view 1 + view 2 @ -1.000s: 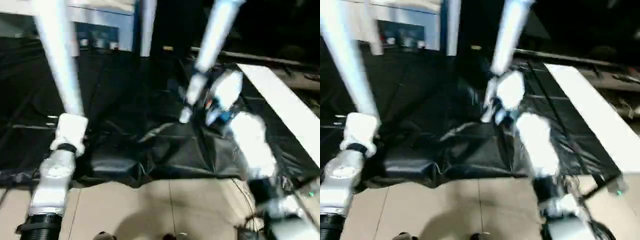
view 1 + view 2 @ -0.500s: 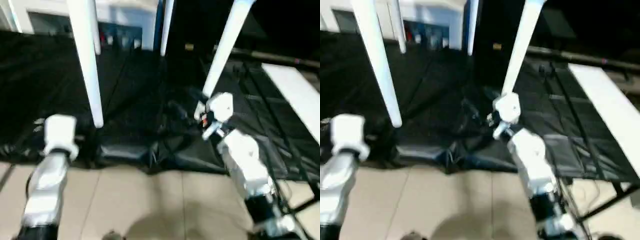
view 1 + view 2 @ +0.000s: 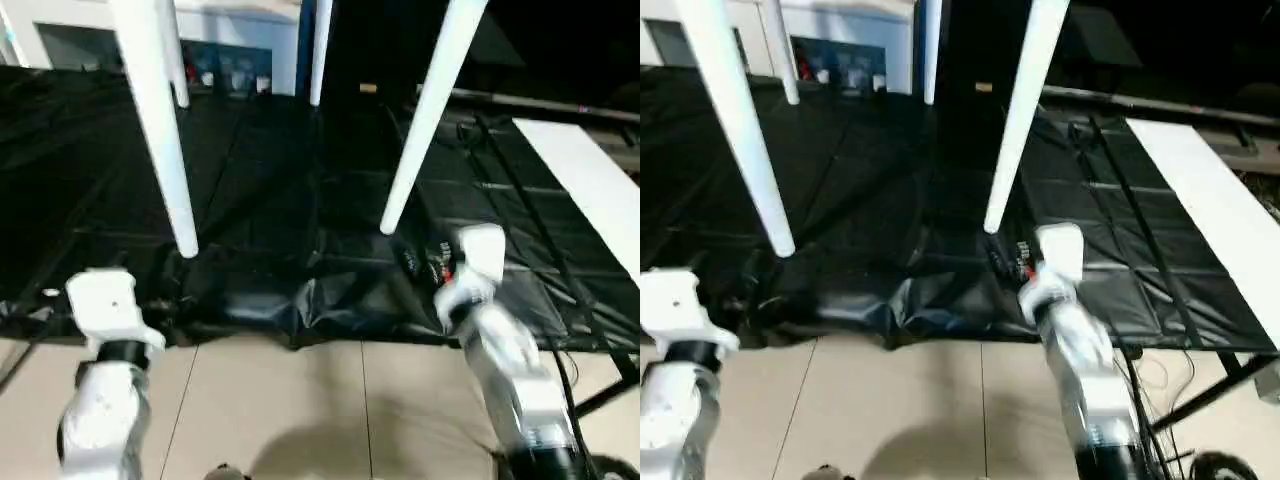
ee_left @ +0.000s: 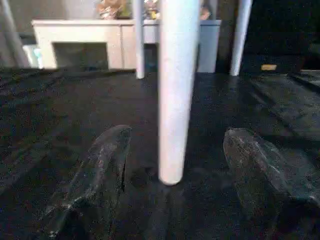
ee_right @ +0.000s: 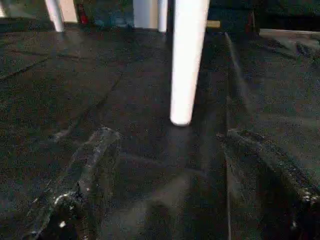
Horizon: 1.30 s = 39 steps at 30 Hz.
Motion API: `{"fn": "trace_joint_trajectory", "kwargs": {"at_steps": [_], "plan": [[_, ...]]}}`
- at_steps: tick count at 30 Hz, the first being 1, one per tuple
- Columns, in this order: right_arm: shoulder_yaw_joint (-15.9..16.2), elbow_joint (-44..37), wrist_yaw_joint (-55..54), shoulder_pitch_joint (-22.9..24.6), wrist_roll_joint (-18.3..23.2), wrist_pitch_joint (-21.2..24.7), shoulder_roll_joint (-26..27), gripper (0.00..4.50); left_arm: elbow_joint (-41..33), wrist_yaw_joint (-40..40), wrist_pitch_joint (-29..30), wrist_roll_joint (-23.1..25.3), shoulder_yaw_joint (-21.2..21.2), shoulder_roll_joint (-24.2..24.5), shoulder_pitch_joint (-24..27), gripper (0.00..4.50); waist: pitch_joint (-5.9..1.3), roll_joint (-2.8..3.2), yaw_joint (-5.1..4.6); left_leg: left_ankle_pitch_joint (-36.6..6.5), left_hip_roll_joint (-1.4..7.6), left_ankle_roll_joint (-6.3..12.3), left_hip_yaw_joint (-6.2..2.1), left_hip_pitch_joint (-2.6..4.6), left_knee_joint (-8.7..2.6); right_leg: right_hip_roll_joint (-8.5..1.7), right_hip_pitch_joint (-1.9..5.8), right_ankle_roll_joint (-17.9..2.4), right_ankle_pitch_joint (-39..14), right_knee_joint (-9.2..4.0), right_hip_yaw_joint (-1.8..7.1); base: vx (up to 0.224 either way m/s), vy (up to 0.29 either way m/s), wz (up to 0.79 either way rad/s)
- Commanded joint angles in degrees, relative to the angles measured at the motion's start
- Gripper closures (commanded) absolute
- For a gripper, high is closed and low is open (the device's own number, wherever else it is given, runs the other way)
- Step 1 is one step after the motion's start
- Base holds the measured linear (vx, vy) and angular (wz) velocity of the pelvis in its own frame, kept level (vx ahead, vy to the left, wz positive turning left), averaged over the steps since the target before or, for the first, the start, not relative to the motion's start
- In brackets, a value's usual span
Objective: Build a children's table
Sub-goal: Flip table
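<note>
The children's table stands on its white tapered legs on a black sheet [image 3: 250, 200]; its top is out of view. The near left leg [image 3: 155, 130] ends just ahead of my left gripper [image 4: 176, 134], which is open, with the leg's foot [image 4: 171, 172] beyond its fingers and not touched. The near right leg [image 3: 430, 115] stands the same way ahead of my right gripper [image 5: 170, 134], also open and apart from the leg's foot [image 5: 181, 116]. Two far legs [image 3: 320, 50] rise at the back. My white wrists [image 3: 105, 305] [image 3: 478, 258] hang low near the sheet's front edge.
A white cabinet [image 3: 235, 25] with glass doors stands behind the table. A flat white board [image 3: 590, 185] lies at the right on the sheet. Beige floor tiles [image 3: 300, 400] lie in front, with cables [image 3: 1160, 375] at the lower right.
Both arms have drawn back from the near legs toward me, and the left gripper's fingers have spread wider. The camera has also shifted.
</note>
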Motion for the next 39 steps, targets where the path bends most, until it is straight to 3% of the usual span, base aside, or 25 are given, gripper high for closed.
{"fn": "trace_joint_trajectory", "kwargs": {"at_steps": [1, 4, 5, 10, 11, 12, 13, 15, 16, 17, 22, 23, 25, 26, 27, 28, 30, 31, 32, 33, 34, 35, 36, 37, 39], "plan": [[0.90, -3.31, 0.23, 0.03, 1.84, -0.95, 1.30, 0.93, -1.76, -0.80, 0.50, 0.27, -0.38, 0.49, -0.91, 1.13, -3.22, 1.24, -0.13, -18.27, 1.46, -1.66, -0.52, 0.51, -5.22, -3.99, 1.61, -2.58, -19.64, -6.20, 2.59, 0.000, 0.000, 0.00], [1.86, -4.03, 0.14, -0.31, 1.24, -0.71, 1.94, 0.93, -2.00, -0.65, 1.51, -0.20, 0.17, 0.33, -1.71, 1.13, -3.17, 1.44, -0.43, -19.80, 1.49, -2.11, -0.54, 0.79, -5.27, -3.80, 1.44, -3.09, -19.61, -6.20, 2.50, 0.000, 0.000, 0.00], [2.58, -3.94, 0.25, -0.51, 0.45, -0.50, 2.09, 0.93, -1.60, -0.37, 1.97, 0.03, 0.39, 0.48, -2.28, 1.13, -3.16, 1.88, 0.14, -22.64, -0.04, 2.28, -3.23, -1.87, -6.46, -5.91, 4.55, -1.41, -26.66, -6.68, -1.16, 0.000, 0.000, 0.00], [1.43, -5.42, -0.15, -0.42, 1.42, 0.81, 2.84, 0.93, -1.58, 0.87, 3.97, -0.13, 0.23, 0.16, -2.56, 1.13, -1.58, 2.91, -0.76, -34.42, -0.74, 1.14, -4.19, -0.72, -4.74, -7.87, 7.44, -2.83, -47.69, -10.34, -5.99, 0.022, 0.015, 0.48], [1.18, -5.84, -0.12, -0.44, 1.08, 0.82, 2.44, 0.93, -1.73, 0.70, 4.42, -0.27, -0.21, 0.03, -2.39, 1.13, -1.05, 3.08, -2.59, -42.57, 2.07, -2.06, -4.28, 5.72, -5.14, -4.38, 3.97, -4.84, -36.84, -9.87, -5.42, 0.009, 0.022, 0.43], [1.16, -5.85, -0.11, -0.44, 1.08, 0.80, 2.42, 0.93, -1.74, 0.68, 4.42, -0.26, -0.25, 0.03, -2.38, 1.13, -1.12, 3.94, -1.85, -45.77, 2.75, -2.65, -4.19, 5.67, -6.45, -3.56, 4.75, -4.92, -33.39, -8.79, -5.01, 0.000, 0.000, 0.00], [0.82, -6.00, 0.01, -0.48, 1.04, 0.54, 2.16, 0.93, -1.78, 0.43, 4.50, -0.10, -0.70, 0.04, -2.26, 1.13, -1.10, 3.32, -2.24, -49.79, 3.39, -3.25, -4.20, 6.04, -7.95, -3.16, 5.15, -4.68, -29.29, -7.31, -4.42, 0.085, 0.027, 0.00], [0.63, -6.13, -0.03, -0.50, 1.06, 0.26, 1.87, 0.93, -1.71, 0.05, 4.38, -0.17, -0.99, -0.12, -2.33, 1.13, -1.31, 3.14, -2.26, -47.16, 2.19, -3.30, -3.03, 5.71, -7.53, -4.23, 6.02, -5.11, -30.27, -8.46, -3.15, 0.085, 0.022, -0.05], [0.57, -6.14, -0.05, -0.51, 1.06, 0.13, 1.73, 0.93, -1.62, -0.05, 4.35, -0.21, -1.07, -0.24, -2.41, 1.13, -1.48, 2.54, -2.17, -44.07, 1.60, -2.81, -2.44, 5.14, -7.02, -4.90, 6.62, -4.88, -32.89, -9.32, -2.62, 0.100, 0.009, -0.16], [0.47, -6.23, 0.13, -0.46, 1.33, -0.16, 1.65, 0.93, -1.42, -0.31, 4.21, -0.47, -1.12, -0.39, -2.61, 1.13, -2.42, 2.28, -1.19, -30.59, 0.53, -0.10, -0.95, 2.75, -6.26, -6.35, 9.30, -3.40, -37.92, -10.65, -0.99, 0.100, 0.009, -0.16], [0.62, -6.91, 0.35, -0.03, 1.39, 0.45, 1.46, 0.93, -1.08, -0.59, 4.35, -0.78, -1.26, -0.44, -3.06, 1.13, -4.10, 2.30, -1.57, -19.13, 1.11, 3.12, -0.75, 3.63, -7.07, -3.98, 9.72, -5.65, -22.04, -9.06, -1.65, 0.111, 0.019, -0.07], [0.62, -7.05, 0.48, 0.26, 0.93, 0.53, 1.39, 0.93, -1.14, -0.46, 4.69, -0.69, -1.31, -0.46, -3.22, 1.13, -4.69, 3.78, -2.32, -19.58, 3.26, 0.82, 0.06, 9.98, -7.27, -2.34, 5.62, -8.05, -16.03, -6.92, -0.54, 0.176, 0.005, -0.10], [0.61, -7.18, 1.06, 0.41, 1.08, -0.02, 1.36, 0.93, -1.21, -0.28, 4.74, -0.60, -1.23, -0.47, -3.14, 1.13, -3.49, 1.69, -3.27, -24.54, 6.26, -1.75, -0.07, 13.54, -8.51, -2.50, 1.41, -9.67, -7.12, -2.25, -0.55, 0.153, -0.023, -0.41], [0.98, -7.46, 1.44, 0.50, 0.61, -0.49, 1.00, 0.93, -1.29, -0.05, 4.70, -0.49, -1.09, -0.50, -2.99, 1.13, -3.40, -0.29, -2.35, -21.20, 3.15, 3.14, -0.66, 6.89, -7.81, -3.49, 6.26, -8.04, -2.93, -3.82, 0.14, 0.112, -0.033, -0.50], [0.98, -7.46, 1.44, 0.50, 0.61, -0.49, 1.00, 0.93, -1.29, -0.05, 4.70, -0.49, -1.09, -0.50, -2.99, 1.13, -4.31, 0.64, 0.08, -16.24, -2.08, 6.03, 2.48, 3.23, -4.04, -5.06, 10.93, -7.23, -2.19, -7.02, 3.59, 0.102, -0.014, -0.22], [1.18, -7.54, 1.65, 0.50, 0.46, -1.00, 0.80, 0.93, -1.56, 0.33, 4.61, -0.17, -0.80, -0.50, -2.73, 1.13, -4.99, 0.10, 0.45, -9.47, -2.79, 7.30, 1.30, -0.07, -1.20, -6.51, 14.31, -8.33, -1.81, -7.73, 5.58, 0.073, 0.006, 0.04], [1.16, -7.62, 1.89, 0.54, 0.54, -1.55, 0.83, 0.93, -1.99, 0.35, 3.82, -0.75, -0.38, -0.69, -2.34, 1.13, -5.92, 0.87, 1.17, -1.54, -2.33, 8.22, -0.19, -1.53, -0.84, -5.70, 15.27, -8.50, 8.95, -6.55, 5.52, 0.157, 0.017, 0.10], [1.05, -7.76, 2.21, 0.65, 0.87, -1.95, 0.98, 0.93, -2.34, 0.44, 3.45, -0.85, -0.16, -0.69, -2.01, 1.13, -6.02, 2.30, 0.52, 9.99, -1.64, 8.90, -0.96, -0.21, -2.39, -1.05, 12.85, -5.13, 26.15, -2.58, 2.35, 0.254, -0.022, 0.13], [1.07, -8.17, 2.66, 0.96, 1.10, -2.77, 1.12, 0.93, -2.88, 0.33, 2.75, -2.22, 0.77, -1.07, -1.28, 0.95, -7.34, 3.80, -1.98, 31.12, 1.64, 17.27, -5.86, 9.01, -0.59, 1.56, 3.87, -0.98, 25.70, 3.11, -0.86, 0.169, -0.026, 0.09], [1.07, -8.17, 2.66, 0.96, 1.10, -2.77, 1.12, 0.93, -2.88, 0.33, 2.75, -2.22, 0.77, -1.07, -1.28, 0.86, -8.12, 3.13, -4.43, 58.18, 8.14, 27.27, -11.83, 15.04, 0.48, -3.75, -4.38, 3.34, 5.44, 4.01, 0.77, 0.110, -0.078, -0.15], [1.07, -8.17, 2.66, 0.96, 1.10, -2.77, 1.12, 0.93, -2.88, 0.33, 2.75, -2.22, 0.77, -1.07, -1.28, 0.79, -7.80, 2.84, -3.89, 72.00, 8.14, 28.59, -12.51, 15.03, 1.72, -5.49, -5.35, 5.20, 4.45, 3.17, 2.35, -0.086, -0.026, -0.37], [0.91, -8.86, 3.24, 1.45, 1.59, -4.08, 1.35, 0.93, -3.51, 0.40, 2.15, -3.43, 2.17, -1.43, -0.39, 0.76, -6.64, 1.09, -3.83, 70.62, 1.89, 22.88, -9.34, 8.02, 2.99, -7.45, -3.27, 5.27, 16.85, -0.34, 5.27, -0.086, -0.026, -0.37], [0.91, -8.86, 3.24, 1.45, 1.59, -4.08, 1.35, 0.64, -3.51, 0.40, 2.15, -3.43, 2.17, -1.43, -0.39, 0.66, -6.37, -2.16, -2.72, 41.62, -5.50, 15.92, -4.08, 2.73, 1.73, -3.85, 2.23, 7.66, 27.02, -2.45, 4.77, -0.165, 0.030, -0.04], [0.91, -8.86, 3.24, 1.45, 1.59, -4.08, 1.35, 0.56, -3.51, 0.40, 2.15, -3.43, 2.17, -1.43, -0.39, 0.57, -4.85, -2.11, -2.68, 19.48, -5.29, 12.41, -2.91, 1.36, 0.46, -4.36, 2.63, 4.10, 23.72, -4.10, 5.38, -0.081, -0.007, 0.21], [0.26, -8.52, 3.20, 0.84, 1.97, -4.51, 1.41, 0.51, -3.67, 0.26, 2.49, -3.59, 2.61, -1.09, -0.55, 0.41, -5.89, -0.21, -2.74, 9.19, -3.52, 8.54, -3.13, 2.09, -1.29, -4.08, 4.09, -2.17, 17.04, -3.15, 4.25, -0.068, -0.033, 0.13]]}}
